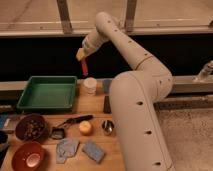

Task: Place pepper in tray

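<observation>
My gripper [81,54] is in the air above the table's back edge, just right of the tray's far right corner. It is shut on the pepper [85,67], a slim red-orange chili that hangs point down from the fingers. The green tray [31,98] lies on the wooden table at the back left, and nothing shows inside it. The pepper hangs above and a little right of the tray, over a small white cup [90,85].
A brown bowl of dark pieces [30,128] and a red bowl [28,157] sit front left. A black scoop [67,125], a round orange fruit [85,127], a small metal cup [107,126] and two blue-grey sponges [80,149] lie in front. My white arm [142,115] covers the table's right side.
</observation>
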`<state>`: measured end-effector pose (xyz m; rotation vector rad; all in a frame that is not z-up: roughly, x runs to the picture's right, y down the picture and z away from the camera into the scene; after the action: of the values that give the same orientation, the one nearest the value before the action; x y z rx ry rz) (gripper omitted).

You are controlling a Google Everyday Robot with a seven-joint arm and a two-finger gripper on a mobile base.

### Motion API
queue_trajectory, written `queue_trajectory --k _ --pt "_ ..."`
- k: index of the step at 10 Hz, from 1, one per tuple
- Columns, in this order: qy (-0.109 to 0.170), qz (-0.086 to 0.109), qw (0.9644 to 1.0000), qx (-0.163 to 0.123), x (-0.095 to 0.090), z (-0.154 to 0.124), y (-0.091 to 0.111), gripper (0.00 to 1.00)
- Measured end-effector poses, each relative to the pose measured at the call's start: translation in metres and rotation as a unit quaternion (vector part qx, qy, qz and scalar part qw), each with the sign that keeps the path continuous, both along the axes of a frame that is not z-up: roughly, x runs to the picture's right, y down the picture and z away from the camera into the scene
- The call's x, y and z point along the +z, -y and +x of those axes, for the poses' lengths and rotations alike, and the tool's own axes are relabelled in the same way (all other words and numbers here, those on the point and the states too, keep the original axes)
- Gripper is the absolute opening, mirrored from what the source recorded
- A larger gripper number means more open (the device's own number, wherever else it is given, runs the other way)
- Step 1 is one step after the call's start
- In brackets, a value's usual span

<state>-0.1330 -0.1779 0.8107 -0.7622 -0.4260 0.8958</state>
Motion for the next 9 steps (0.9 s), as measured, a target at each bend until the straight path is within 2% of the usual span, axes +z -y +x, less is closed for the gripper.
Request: queue_trajectory --k 2,4,6,8,9 --pt "0.005 0.002 1.0000 -0.002 0.000 -0.004 -0.001 0.00" --pt "0.018 0.024 0.9995 -0.009 -0.010 -0.020 -0.004 0.00" --pt "0.035 0.047 0.9981 -0.021 -0.029 -0.049 -0.017 0.00" --pt "0.059 0.070 0.9950 -0.038 -0.060 -0.085 -0.042 0.00" --pt "0.070 0.074 0.9937 -0.045 -0.069 -0.098 -0.051 0.00"
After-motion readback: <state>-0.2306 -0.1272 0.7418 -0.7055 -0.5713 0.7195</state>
